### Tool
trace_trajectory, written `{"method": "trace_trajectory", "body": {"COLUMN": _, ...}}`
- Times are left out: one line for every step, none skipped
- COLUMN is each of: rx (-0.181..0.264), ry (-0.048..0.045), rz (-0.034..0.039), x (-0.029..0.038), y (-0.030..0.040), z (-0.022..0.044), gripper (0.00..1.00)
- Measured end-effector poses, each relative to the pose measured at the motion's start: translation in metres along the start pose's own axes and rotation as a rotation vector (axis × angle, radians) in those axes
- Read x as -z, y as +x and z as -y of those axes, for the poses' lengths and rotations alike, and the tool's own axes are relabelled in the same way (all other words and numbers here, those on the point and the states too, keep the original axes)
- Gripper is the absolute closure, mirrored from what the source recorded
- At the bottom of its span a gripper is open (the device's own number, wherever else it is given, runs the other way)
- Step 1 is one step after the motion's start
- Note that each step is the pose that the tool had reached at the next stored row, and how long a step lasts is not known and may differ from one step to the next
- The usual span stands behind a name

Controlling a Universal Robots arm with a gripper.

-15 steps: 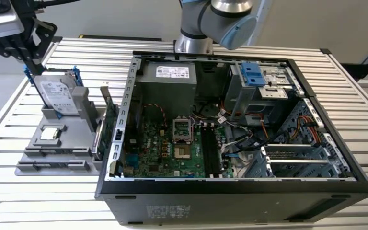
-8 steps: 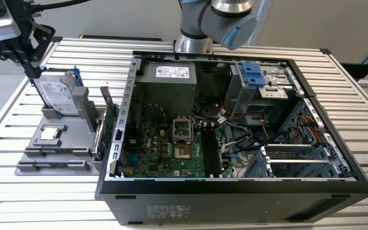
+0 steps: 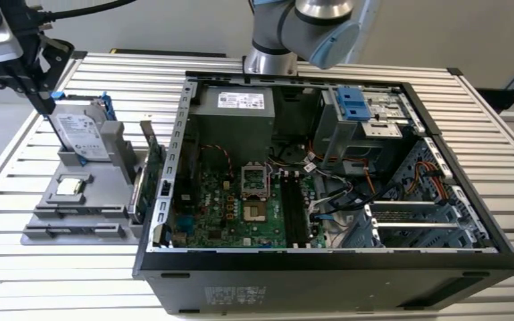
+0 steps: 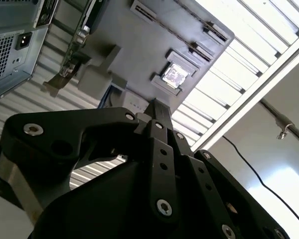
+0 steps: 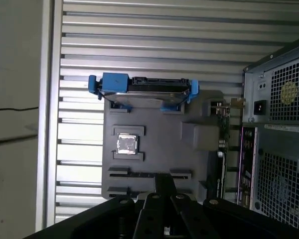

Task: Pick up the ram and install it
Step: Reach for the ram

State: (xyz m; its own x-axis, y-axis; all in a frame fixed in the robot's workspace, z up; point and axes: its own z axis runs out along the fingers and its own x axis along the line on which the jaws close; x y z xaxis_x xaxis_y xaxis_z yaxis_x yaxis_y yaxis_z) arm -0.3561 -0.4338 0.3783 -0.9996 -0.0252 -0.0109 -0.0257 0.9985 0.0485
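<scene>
Slatted counter (image 3: 498, 134), grey holder (image 5: 159, 144) directly below the pincer (image 5: 162, 178).
It is pressed together, nothing gripped; the ram cannot be made out, nor its direction told.

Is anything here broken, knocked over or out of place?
Nothing stands out. The computer case lies open on its side with loose cables inside, and the hard drive and expansion card stand on edge in the grey holder, but that looks deliberate; nothing seems spilled or damaged.
</scene>
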Motion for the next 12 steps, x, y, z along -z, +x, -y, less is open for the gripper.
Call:
{"method": "trace_trajectory", "body": {"rx": -0.001, "ry": 0.0000, "rz": -0.0001, "x": 0.0000, "y": 0.0000, "z": 0.0013, "gripper": 1.00}}
{"method": "trace_trajectory", "body": {"rx": -0.002, "ry": -0.0001, "rz": -0.0001, "x": 0.0000, "y": 0.0001, "z": 0.0024, "gripper": 1.00}}
{"method": "trace_trajectory", "body": {"rx": -0.002, "ry": -0.0001, "rz": -0.0002, "x": 0.0001, "y": 0.0001, "z": 0.0036, "gripper": 1.00}}
{"method": "trace_trajectory", "body": {"rx": -0.003, "ry": -0.0001, "rz": -0.0004, "x": 0.0002, "y": 0.0001, "z": 0.0048, "gripper": 1.00}}
{"method": "trace_trajectory", "body": {"rx": -0.004, "ry": -0.0001, "rz": -0.0003, "x": 0.0002, "y": 0.0001, "z": 0.0059, "gripper": 1.00}}
{"method": "trace_trajectory", "body": {"rx": -0.004, "ry": 0.0000, "rz": -0.0004, "x": 0.0003, "y": 0.0002, "z": 0.0070, "gripper": 1.00}}
{"method": "trace_trajectory", "body": {"rx": -0.005, "ry": -0.0001, "rz": -0.0004, "x": 0.0002, "y": 0.0002, "z": 0.0081, "gripper": 1.00}}
{"method": "trace_trajectory", "body": {"rx": -0.005, "ry": 0.0000, "rz": -0.0006, "x": 0.0004, "y": 0.0002, "z": 0.0093, "gripper": 1.00}}
{"method": "trace_trajectory", "body": {"rx": -0.005, "ry": -0.0001, "rz": -0.0006, "x": 0.0004, "y": 0.0002, "z": 0.0105, "gripper": 1.00}}
{"method": "trace_trajectory", "body": {"rx": -0.006, "ry": -0.0001, "rz": -0.0007, "x": 0.0004, "y": 0.0003, "z": 0.0117, "gripper": 1.00}}
{"method": "trace_trajectory", "body": {"rx": -0.006, "ry": -0.0001, "rz": -0.0008, "x": 0.0004, "y": 0.0003, "z": 0.0128, "gripper": 1.00}}
{"method": "trace_trajectory", "body": {"rx": -0.007, "ry": -0.0001, "rz": -0.0009, "x": 0.0005, "y": 0.0003, "z": 0.0140, "gripper": 1.00}}
